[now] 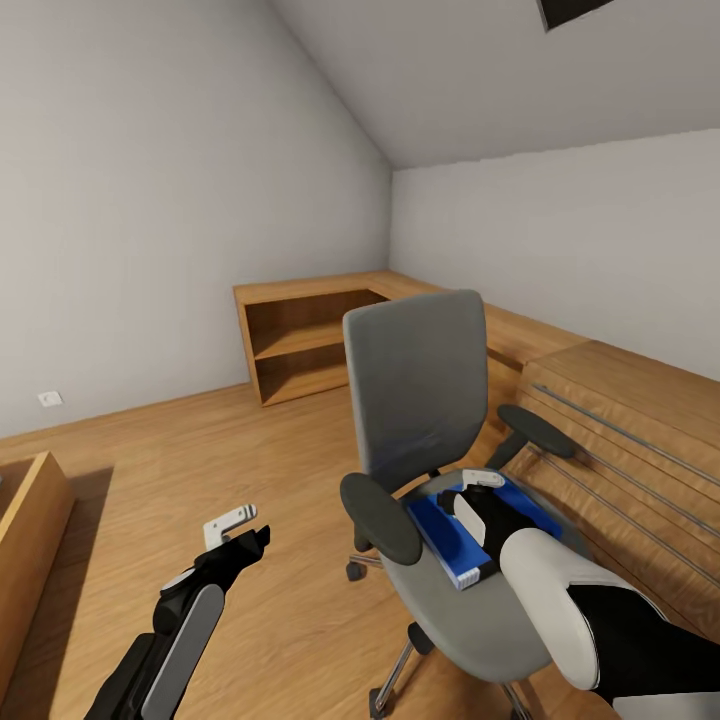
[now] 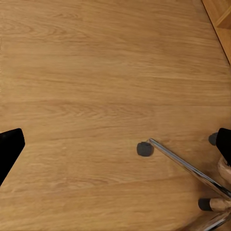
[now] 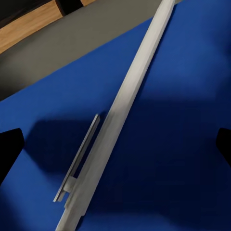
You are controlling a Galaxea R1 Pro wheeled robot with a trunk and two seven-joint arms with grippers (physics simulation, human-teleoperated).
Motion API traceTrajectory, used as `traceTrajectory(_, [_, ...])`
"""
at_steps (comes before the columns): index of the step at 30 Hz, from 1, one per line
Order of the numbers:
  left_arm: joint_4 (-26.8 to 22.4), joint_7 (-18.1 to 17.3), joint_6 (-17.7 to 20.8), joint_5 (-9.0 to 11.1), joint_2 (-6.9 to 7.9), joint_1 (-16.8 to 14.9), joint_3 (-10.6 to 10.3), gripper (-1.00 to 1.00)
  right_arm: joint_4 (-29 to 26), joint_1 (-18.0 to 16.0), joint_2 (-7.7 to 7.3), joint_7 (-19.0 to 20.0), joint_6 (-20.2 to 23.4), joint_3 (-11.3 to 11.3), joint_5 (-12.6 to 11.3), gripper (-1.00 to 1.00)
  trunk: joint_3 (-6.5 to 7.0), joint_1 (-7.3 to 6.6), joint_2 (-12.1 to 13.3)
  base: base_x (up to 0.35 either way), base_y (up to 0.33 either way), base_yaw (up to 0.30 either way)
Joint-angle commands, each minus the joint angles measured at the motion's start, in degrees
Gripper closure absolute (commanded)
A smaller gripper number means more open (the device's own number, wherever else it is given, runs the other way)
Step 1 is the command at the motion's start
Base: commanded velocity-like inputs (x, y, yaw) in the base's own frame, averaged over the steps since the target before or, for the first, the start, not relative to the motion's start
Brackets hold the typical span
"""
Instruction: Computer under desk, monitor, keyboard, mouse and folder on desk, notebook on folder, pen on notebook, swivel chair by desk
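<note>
The right end effector, fingers apart, hovers over the flat bright blue folder on the padded grey swivel chair; the left end effector hangs apart above plank flooring.

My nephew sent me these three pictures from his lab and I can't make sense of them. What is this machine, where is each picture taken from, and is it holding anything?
It is a simulated two-armed robot on wheels. The wide picture comes from a camera on its head, looking down at a grey swivel chair on a wood floor. A blue folder lies on the seat. The right gripper is over the folder, its jaws open, holding nothing yet. The blue close-up is that arm's wrist camera, staring at the folder's cover and its pale metal clip. The left gripper hangs open over the floor; its wrist camera sees floorboards and the chair's chrome legs and castors.
</note>
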Motion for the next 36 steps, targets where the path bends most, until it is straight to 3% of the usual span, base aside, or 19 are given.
traceTrajectory(1, [-0.08,0.59,0.04,0.58,0.07,-0.04,-0.15,-1.0,-0.09,0.0,0.04,-0.29,0.13,-0.45,-0.59,-1.0,-0.06,-0.01,-0.02,0.0,0.0,0.0])
traceTrajectory(35, [-0.08,0.6,0.04,0.75,0.15,-0.04,0.03,-1.0,-0.08,0.0,0.04,-0.32,0.12,-0.36,-0.62,-1.0,-0.06,-0.01,-0.02,0.0,0.0,0.0])
traceTrajectory(36, [-0.08,0.6,0.04,0.75,0.15,-0.04,0.03,-1.0,-0.08,0.0,0.04,-0.31,0.13,-0.36,-0.62,1.0,-0.06,-0.01,-0.02,0.0,0.0,0.0])
